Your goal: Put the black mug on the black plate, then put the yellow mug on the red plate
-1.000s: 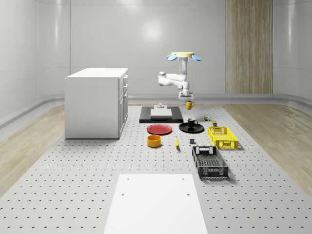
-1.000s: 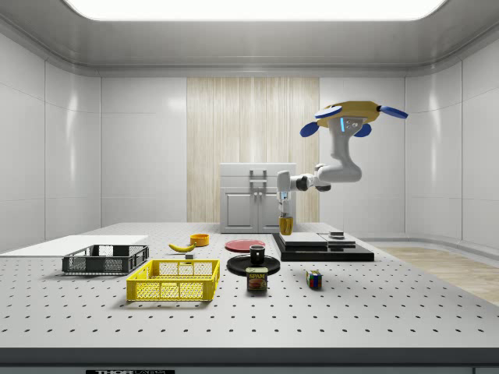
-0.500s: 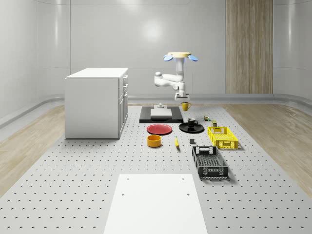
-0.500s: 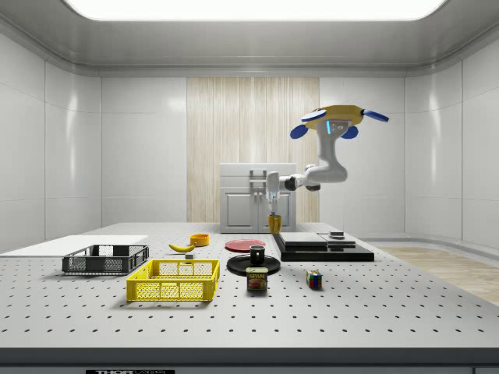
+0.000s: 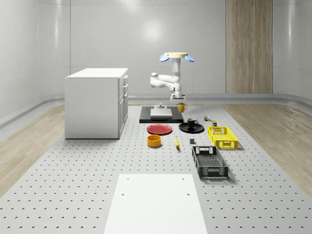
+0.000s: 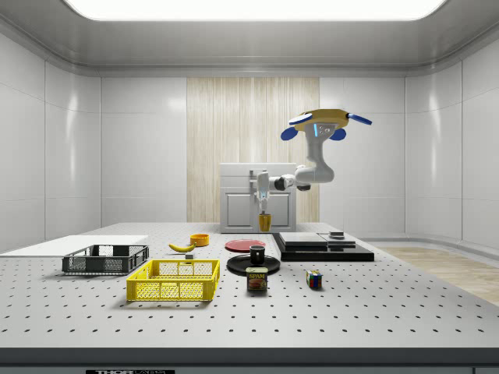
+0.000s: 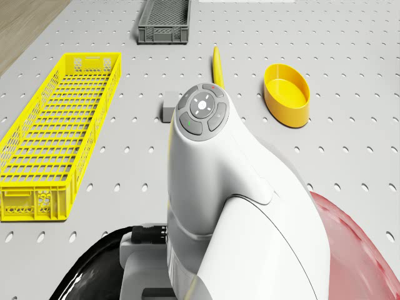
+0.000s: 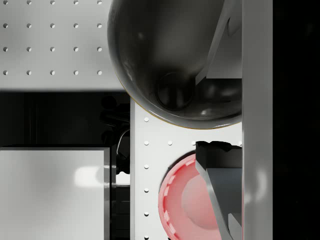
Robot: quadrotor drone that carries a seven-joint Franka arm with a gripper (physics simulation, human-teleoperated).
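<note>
The yellow mug [image 5: 182,107] [image 6: 264,223] hangs in the air with my gripper [image 5: 180,102] [image 6: 264,213] shut on it. It is above the table beyond the gap between the red plate [image 5: 159,129] and the black plate [image 5: 183,129]. In the wrist view the mug's dark inside [image 8: 170,50] sits between my fingers [image 8: 220,45], and the red plate [image 8: 182,200] lies below. The black mug [image 5: 192,122] [image 6: 256,253] stands upright on the black plate [image 6: 238,267]. The drone [image 5: 173,56] [image 6: 320,122] hovers over the far part of the table, beside the black platform [image 5: 146,117].
A yellow bowl [image 5: 154,141] and a banana [image 5: 176,142] lie in front of the red plate. A yellow basket [image 5: 223,137] and a black basket [image 5: 209,162] stand at the whole-scene view's right. A white cabinet [image 5: 95,102] stands at the left. A can [image 6: 256,280] and a cube [image 6: 313,279] sit near the black plate.
The drone, arm and held yellow mug have shifted toward the whole-scene view's left, from above the black plate's far side toward the red plate. The black mug has stayed on its plate.
</note>
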